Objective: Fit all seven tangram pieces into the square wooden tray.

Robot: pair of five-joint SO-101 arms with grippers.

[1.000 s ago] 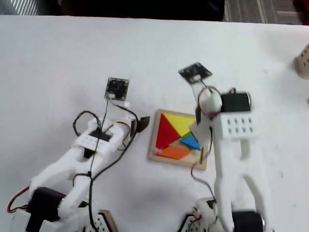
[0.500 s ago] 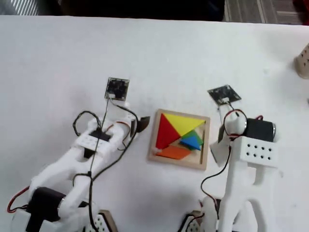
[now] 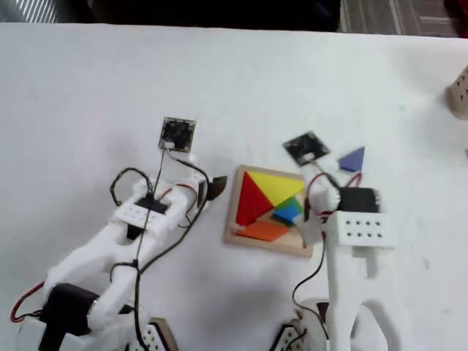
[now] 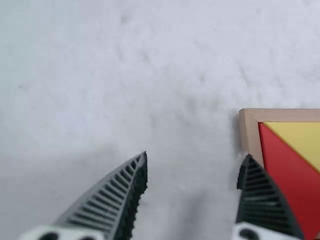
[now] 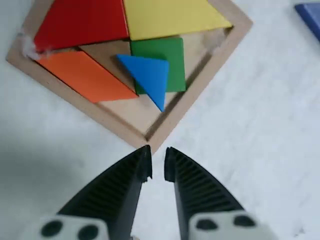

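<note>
- The square wooden tray (image 3: 231, 208) lies mid-table with five pieces inside. The small blue triangle (image 5: 150, 75) sits askew, overlapping the green square (image 5: 172, 55).
- A violet-blue triangular piece (image 3: 352, 159) lies loose on the white table (image 3: 110, 80), right of the tray and farther away.
- The pieces are probably thin, rigid, light and smooth, so grip across two opposite edges.
- Left gripper (image 4: 192, 165): spread wide, empty, beside the tray's left rim.
- Right gripper (image 5: 157, 162): narrowed to a slit, empty, just off a tray corner, apparently the near right one.
- Open table surrounds the loose piece.

Your left end effector (image 4: 195, 159) hangs over the white counter (image 4: 125, 65) with its two fingers (image 4: 125, 200) wide apart. One of them is just beside the wooden tray's (image 4: 248, 131) corner. In the tray, a red piece (image 4: 287, 160) and a yellow piece (image 4: 297, 134) lie touching.
</note>
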